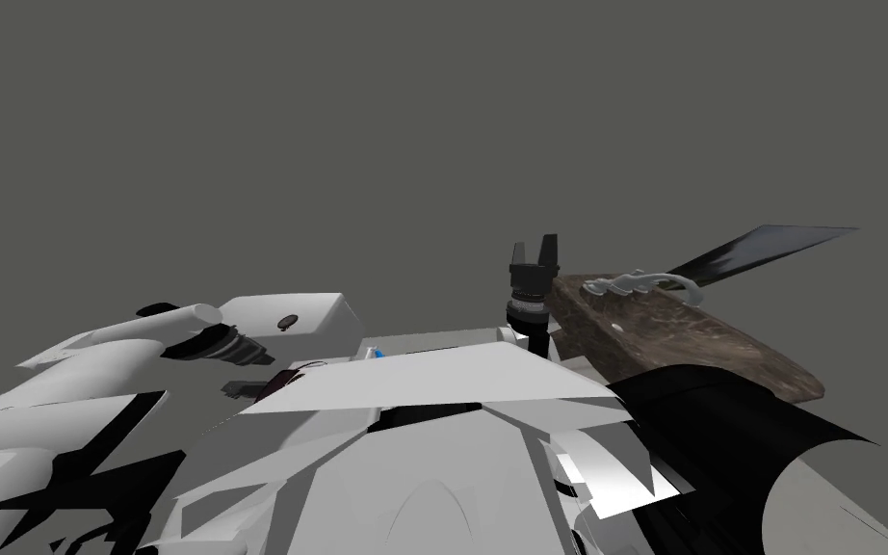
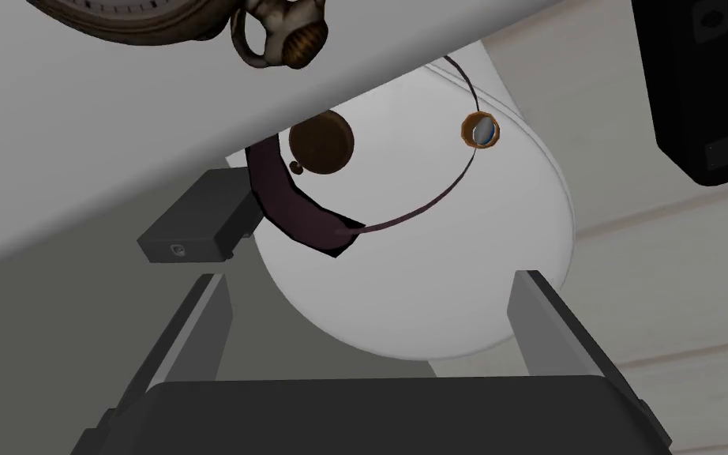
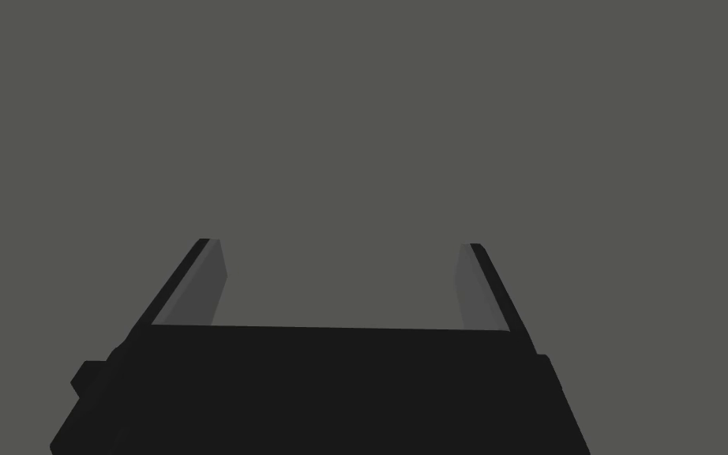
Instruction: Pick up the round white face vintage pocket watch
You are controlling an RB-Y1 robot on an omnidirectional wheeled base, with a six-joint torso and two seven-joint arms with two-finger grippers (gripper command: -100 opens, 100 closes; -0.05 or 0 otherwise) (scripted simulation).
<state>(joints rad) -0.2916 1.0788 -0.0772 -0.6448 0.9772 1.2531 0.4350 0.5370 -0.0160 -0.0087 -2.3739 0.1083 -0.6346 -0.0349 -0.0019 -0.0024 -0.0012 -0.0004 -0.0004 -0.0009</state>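
Note:
The pocket watch [image 2: 149, 14] lies on a light grey surface [image 2: 78, 150]. Its brown rim and a strip of white face show, and its brown crown and ring [image 2: 282, 35] point toward my hand. My left gripper [image 2: 374, 316] is open with nothing between its fingers and is held well short of the watch, off toward the crown's side. My right gripper [image 1: 535, 252] is raised in front of a grey wall. It is open too [image 3: 339, 284] and holds nothing.
A brown stone-patterned counter [image 1: 712, 347] with a pale faucet [image 1: 639, 281] lies at my right, close to the right gripper. Near the left hand are a small dark block [image 2: 193, 225] and a black box [image 2: 710, 87]. My left forearm [image 1: 182, 323] reaches in low.

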